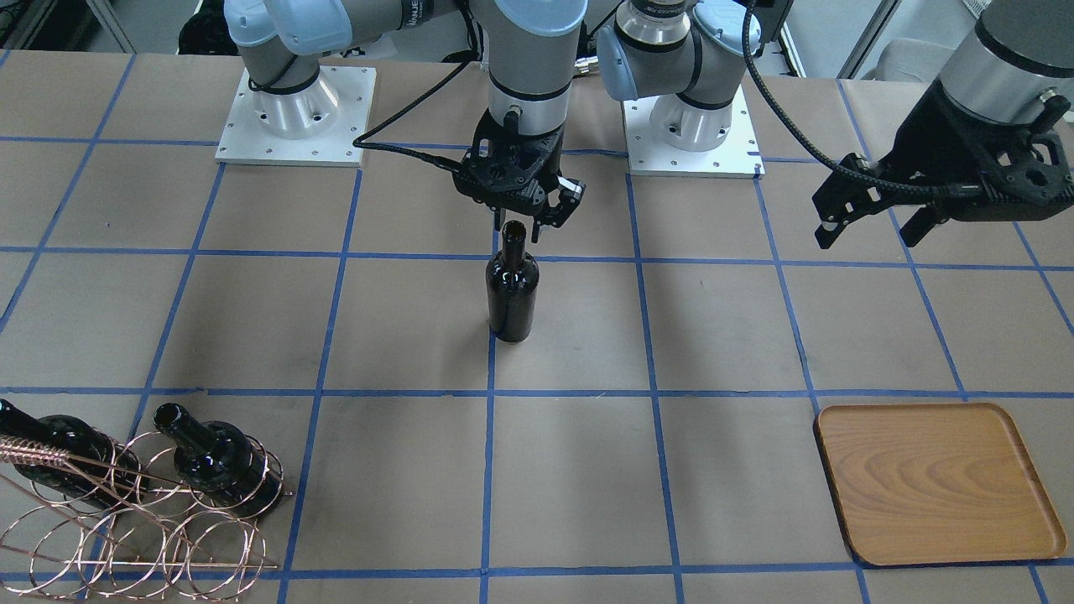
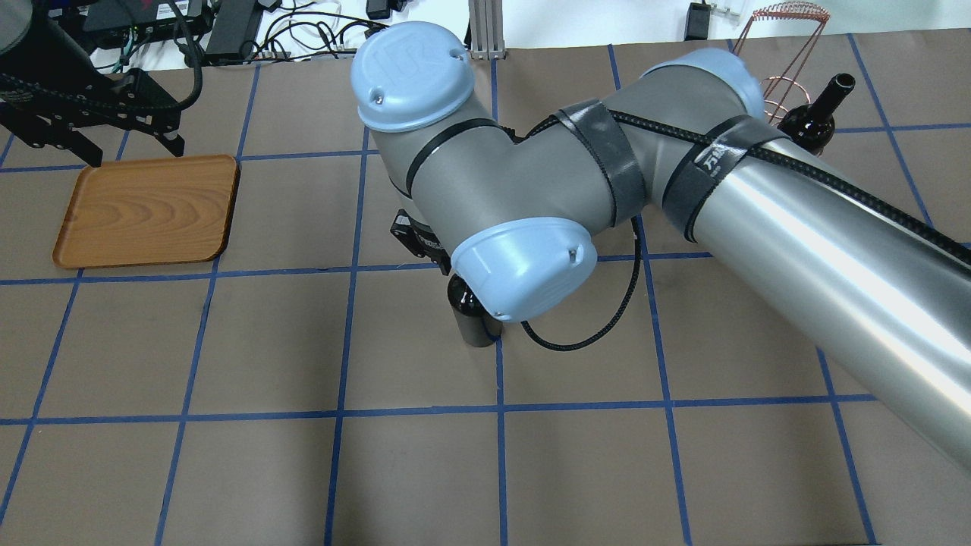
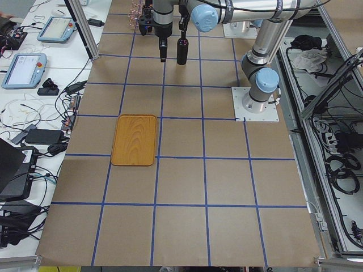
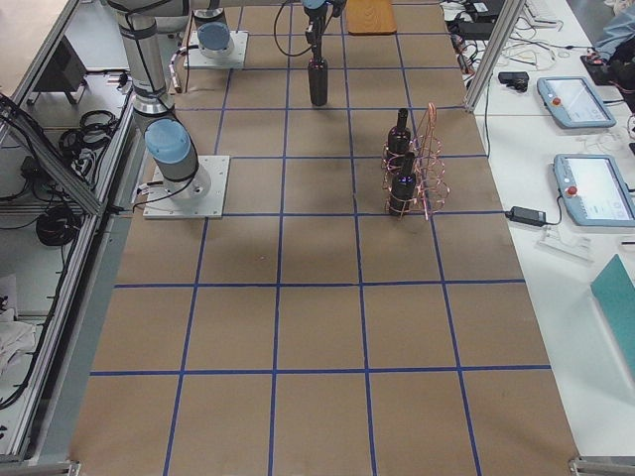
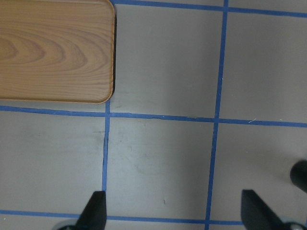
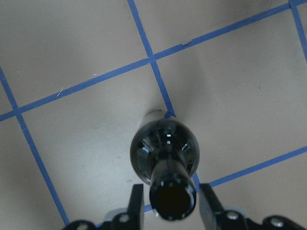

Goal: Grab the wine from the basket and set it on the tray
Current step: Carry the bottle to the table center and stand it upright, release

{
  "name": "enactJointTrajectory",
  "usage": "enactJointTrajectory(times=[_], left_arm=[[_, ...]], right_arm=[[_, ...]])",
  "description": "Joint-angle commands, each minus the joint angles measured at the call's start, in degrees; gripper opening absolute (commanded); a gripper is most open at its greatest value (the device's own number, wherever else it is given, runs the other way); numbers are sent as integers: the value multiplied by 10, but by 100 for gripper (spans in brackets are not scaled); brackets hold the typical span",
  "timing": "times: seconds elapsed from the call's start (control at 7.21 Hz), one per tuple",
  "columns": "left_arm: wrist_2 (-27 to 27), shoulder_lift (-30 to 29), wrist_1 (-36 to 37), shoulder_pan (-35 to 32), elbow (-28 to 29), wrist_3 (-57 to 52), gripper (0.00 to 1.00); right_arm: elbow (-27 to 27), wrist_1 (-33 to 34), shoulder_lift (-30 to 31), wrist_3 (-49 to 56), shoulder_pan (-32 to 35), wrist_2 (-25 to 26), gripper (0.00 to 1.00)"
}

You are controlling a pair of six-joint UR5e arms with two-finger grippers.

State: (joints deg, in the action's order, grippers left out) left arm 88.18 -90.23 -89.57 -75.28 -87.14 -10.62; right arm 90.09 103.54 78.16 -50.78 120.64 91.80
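Wine bottle [image 1: 513,294] stands upright on the table [image 1: 722,335], mid-way across, on a blue tape line. It is well apart from the basket [image 1: 126,520], where two other bottles [image 1: 214,457] lie, and well apart from the tray [image 1: 935,482], which is bare.

Handling, as judged: glass, so rigid, fairly heavy and breakable. Glossy skin, likely slick under hard pads. Tall on a narrow foot, so a sideways nudge could topple it. Best hold looks like the neck just under the lip, or low on the shoulder for a steadier carry.

Right gripper [image 1: 522,226] hangs directly over the bottle mouth. Wrist view shows its fingers [image 6: 136,208] flanking the neck, one each side, with only slim gaps; spread, not pinching, as far as can be seen. Left gripper [image 1: 868,235] hovers high, near the tray's robot-side edge, fingers wide apart, holding nothing, well clear of the bottle.
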Motion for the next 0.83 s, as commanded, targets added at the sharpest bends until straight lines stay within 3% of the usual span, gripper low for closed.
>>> enactJointTrajectory(times=[0.0, 0.42, 0.69], left_arm=[[-11, -1, -32, -7, 0, 9, 100], [-8, 0, -27, -7, 0, 8, 100], [-16, -15, -16, -10, -1, 2, 100]], right_arm=[[0, 21, -3, 4, 0, 2, 100], [-6, 15, 29, 125, -39, 42, 100], [-6, -17, 74, 251, -125, 35, 100]])
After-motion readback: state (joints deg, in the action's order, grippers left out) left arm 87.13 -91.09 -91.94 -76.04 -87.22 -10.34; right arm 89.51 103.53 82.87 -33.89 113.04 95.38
